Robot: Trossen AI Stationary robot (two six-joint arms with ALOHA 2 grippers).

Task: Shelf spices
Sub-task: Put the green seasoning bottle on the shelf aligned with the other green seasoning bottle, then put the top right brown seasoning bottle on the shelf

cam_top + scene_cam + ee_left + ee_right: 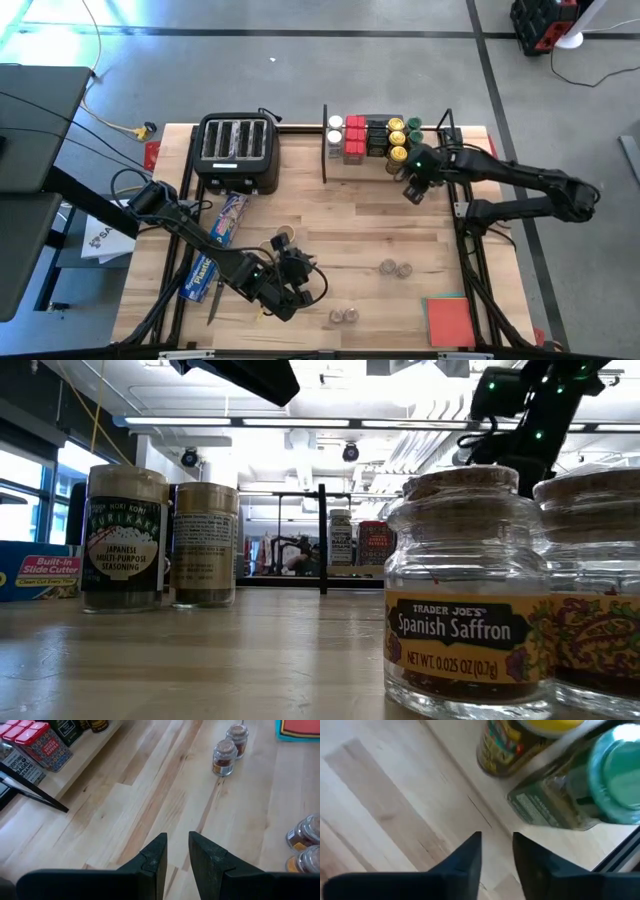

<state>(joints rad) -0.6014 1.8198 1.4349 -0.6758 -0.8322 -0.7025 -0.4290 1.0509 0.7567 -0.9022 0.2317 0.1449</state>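
Note:
The shelf (385, 168) stands at the table's far edge and carries red tins (354, 138), black boxes, and yellow- and green-lidded jars (398, 140). Two tan-lidded jars (282, 240) and two pairs of tiny clear jars (396, 268) (344, 316) stand on the table. My left gripper (305, 280) hovers near the near edge, right of the tan-lidded jars, fingers slightly apart and empty (177, 851). My right gripper (413, 192) hangs just in front of the shelf's right end, also slightly open and empty (497, 851), near a yellow-lidded jar (512, 745) and a green-lidded jar (590, 785).
A black four-slot toaster (238, 150) stands at the far left, and a long blue box (215, 245) lies in front of it. A flat red pad (450, 320) lies at the near right corner. Bare wood (350, 215) stretches between the shelf and the loose jars.

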